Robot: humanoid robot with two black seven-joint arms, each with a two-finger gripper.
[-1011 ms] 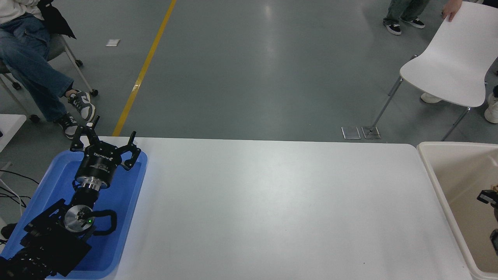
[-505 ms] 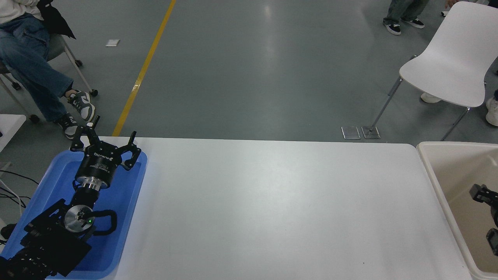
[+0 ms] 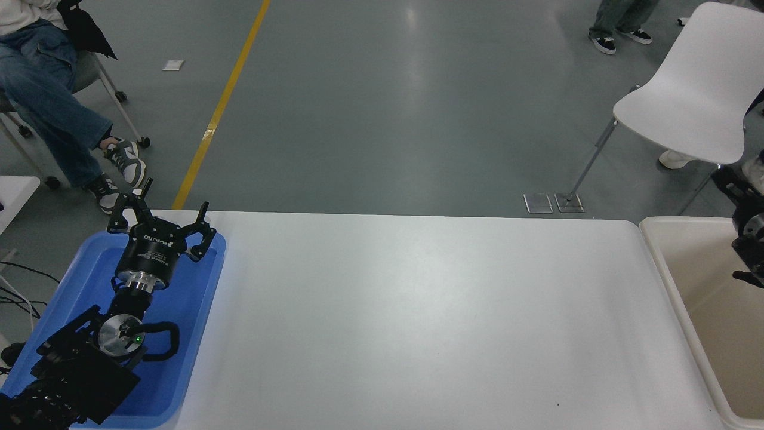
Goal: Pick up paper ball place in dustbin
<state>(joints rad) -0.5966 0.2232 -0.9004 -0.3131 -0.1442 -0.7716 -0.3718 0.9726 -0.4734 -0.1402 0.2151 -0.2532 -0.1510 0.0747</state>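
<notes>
Right gripper (image 3: 751, 239) at the right picture edge, only partly in frame: black body with a silver ring, cut off by the border, so whether its fingers are spread or closed cannot be told, nor whether anything sits between them. Directly below and around it lies the dustbin (image 3: 668, 263), a large cream-beige rectangular plastic bin with a thick rounded rim and smooth inner walls; the gripper hangs over its far right part. The visible stretch of the bin's floor is plain beige. The paper ball does not show anywhere in view (it may be hidden past the frame edge or by the gripper; cannot tell). To the gripper's left, the white table (image 3: 418, 310) runs wide, touching or just beside the bin's rim. Far across that table from the right gripper, the left gripper (image 3: 161, 224) is parked over a shallow blue tray (image 3: 197, 334), fingers spread, holding nothing. Beyond the right gripper stands a white chair (image 3: 686, 101) on grey floor; a seated person's jeans-clad legs (image 3: 48, 107) are at the far left.
</notes>
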